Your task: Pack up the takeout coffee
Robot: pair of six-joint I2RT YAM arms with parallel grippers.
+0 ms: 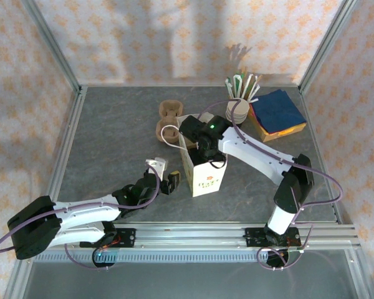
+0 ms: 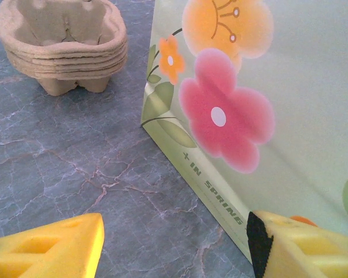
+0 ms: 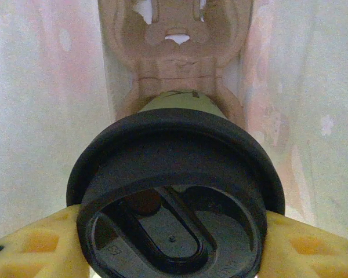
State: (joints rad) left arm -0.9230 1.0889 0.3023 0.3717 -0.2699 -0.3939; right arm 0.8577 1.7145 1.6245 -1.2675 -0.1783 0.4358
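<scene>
From the overhead camera, the paper bag (image 1: 207,177) is standing upright near the middle of the table (image 1: 112,131), with its white printed face turned toward the arm bases. The right arm (image 1: 255,152) is arching over from the right, its wrist sitting down in the bag's open top. The left gripper (image 1: 172,182) is hovering low over the table just beside the bag's left side. From up here I cannot tell how far its fingers are spread. A stack of pulp carriers (image 1: 169,121) is sitting behind the bag. Off to the right, a stack of cups (image 1: 237,111) and some blue napkins (image 1: 277,111) are lying near the back edge.

On the left wrist camera, the left gripper (image 2: 174,252) is holding its 2 yellow fingers (image 2: 46,249) wide apart with nothing between them. The bag's flowered wall is rising right in front of the right finger, but I cannot tell whether they are touching. The carrier stack is standing beyond, well apart from the fingers.

The right wrist camera is looking straight down inside the bag. The right gripper (image 3: 174,255) is gripping the takeout coffee (image 3: 180,101) from both sides, 1 yellow finger (image 3: 35,249) pressing in at each side of the black lid (image 3: 220,150). The cup is hanging between the pale walls, above a pulp carrier (image 3: 180,52) lying at the bottom. I cannot tell whether the cup's base is touching it.
</scene>
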